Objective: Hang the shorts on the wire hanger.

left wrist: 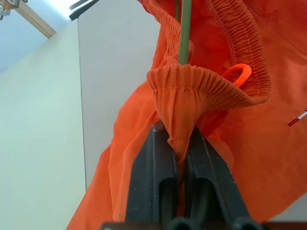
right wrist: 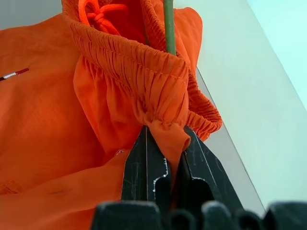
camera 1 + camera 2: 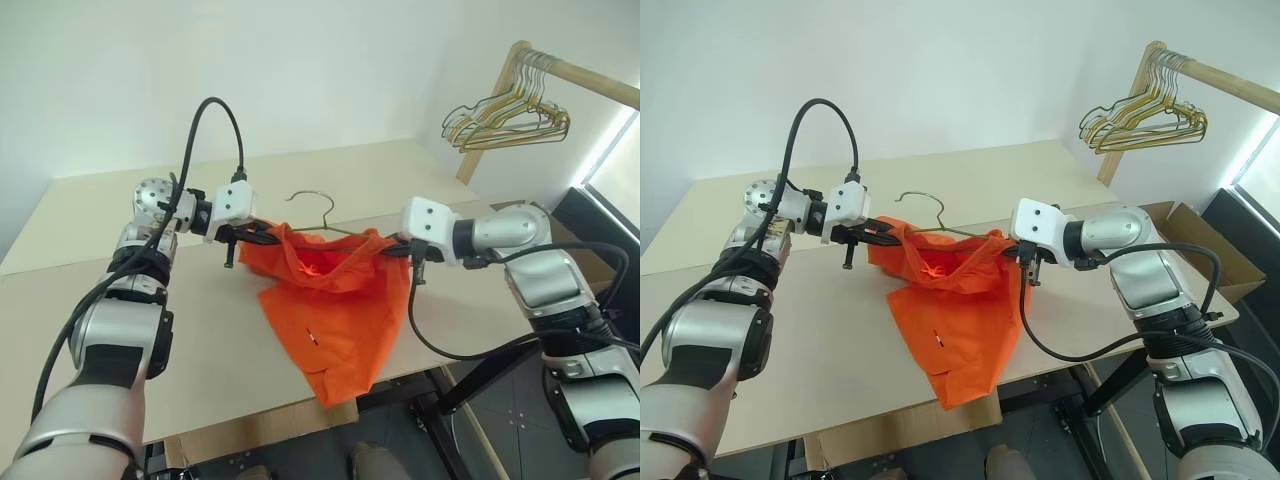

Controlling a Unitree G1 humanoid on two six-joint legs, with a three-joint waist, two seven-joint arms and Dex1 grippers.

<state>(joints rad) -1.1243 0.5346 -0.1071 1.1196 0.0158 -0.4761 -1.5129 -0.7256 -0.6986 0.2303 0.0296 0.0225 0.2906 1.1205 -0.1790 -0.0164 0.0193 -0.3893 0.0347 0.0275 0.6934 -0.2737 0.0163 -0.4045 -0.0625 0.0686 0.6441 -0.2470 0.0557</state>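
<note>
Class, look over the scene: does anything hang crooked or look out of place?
Yes. The shorts droop lopsided from the wire hanger: each claw, left and right, pinches a waistband end, while the legs slump on the table and over its front edge.

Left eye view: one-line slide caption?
Both hands, left hand and right hand, stretch the orange shorts by the waistband over the wire hanger above the table.

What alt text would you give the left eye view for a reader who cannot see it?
Two robot arms hold bright orange shorts stretched by the waistband above a pale table, the left gripper and right gripper each shut on one end. A wire hanger pokes its hook above the waistband; spare hangers hang on a wooden rail behind.
</note>
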